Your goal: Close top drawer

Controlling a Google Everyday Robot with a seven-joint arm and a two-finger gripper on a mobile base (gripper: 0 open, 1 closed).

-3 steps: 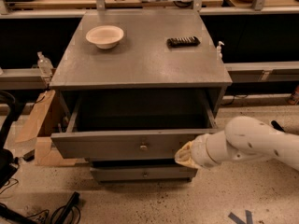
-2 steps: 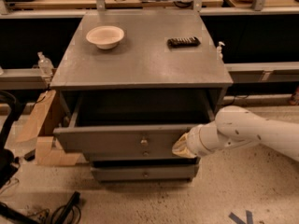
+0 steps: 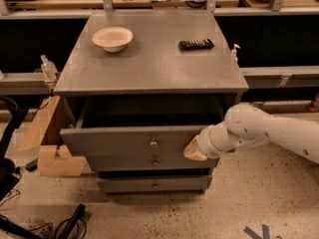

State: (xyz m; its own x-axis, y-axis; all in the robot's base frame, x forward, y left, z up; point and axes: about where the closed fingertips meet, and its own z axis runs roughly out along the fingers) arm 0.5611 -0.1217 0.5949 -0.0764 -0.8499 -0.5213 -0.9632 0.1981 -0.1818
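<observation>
The top drawer (image 3: pixel 124 139) of the grey cabinet (image 3: pixel 149 68) stands partly pulled out. It is a deep grey box with a flat front panel and one small round knob (image 3: pixel 153 143) at its centre. My gripper (image 3: pixel 193 149) comes in from the right on a white arm (image 3: pixel 264 131). Its tan tip rests against the right end of the drawer's front panel. Below are two shallower grey drawers, the middle (image 3: pixel 154 162) and the bottom (image 3: pixel 152 185), each with a knob.
A white bowl (image 3: pixel 113 38) and a black remote (image 3: pixel 197 44) lie on the cabinet top. Cardboard pieces (image 3: pixel 47 138) lean at the cabinet's left. Black cables (image 3: pixel 30 223) lie on the speckled floor at lower left. Workbenches run behind.
My gripper has moved left and toward the cabinet, staying against the drawer front. The top drawer has slid inward and sticks out less than before.
</observation>
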